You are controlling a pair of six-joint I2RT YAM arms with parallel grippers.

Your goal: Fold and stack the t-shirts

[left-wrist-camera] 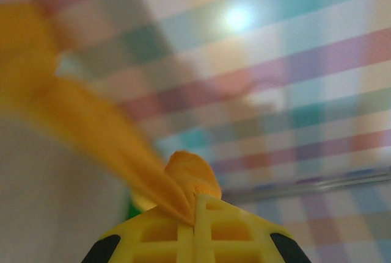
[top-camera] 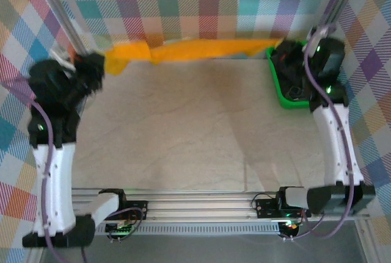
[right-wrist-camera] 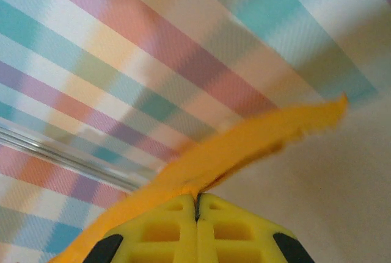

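Stretching along the far edge of the table (top-camera: 183, 135), one mustard-orange t-shirt (top-camera: 189, 50) is seen from the top external camera, pulled into a long, narrow band and held off the surface. Two arms are counted, one at each side. At the band's left end, the left gripper (top-camera: 93, 68) is met as a dark, blurred shape, with a bunch of cloth hanging just beside it. At the right end, the right gripper (top-camera: 282, 50) is found above one green basket (top-camera: 282, 99), which is set in the far right corner. Something dark is seen inside the basket, but what it is cannot be told. No other shirt can be made out with certainty.

From the left wrist camera, the left gripper (left-wrist-camera: 195, 201) is shown with its two yellow fingers (left-wrist-camera: 229, 229) pressed together and a fold of the mustard-orange t-shirt (left-wrist-camera: 91, 122) pinched between them. From there the cloth is drawn up and away to the left, blurred, against the checked wall (left-wrist-camera: 293, 80).

From the right wrist camera, the right gripper (right-wrist-camera: 197, 199) is likewise shown with both fingers (right-wrist-camera: 165, 229) brought together on the mustard-orange t-shirt (right-wrist-camera: 244, 147). One edge of the cloth is clamped at the tips, and the rest is carried as a taut strip toward the upper right, where it is ended in a ragged corner before the checked wall (right-wrist-camera: 153, 49).
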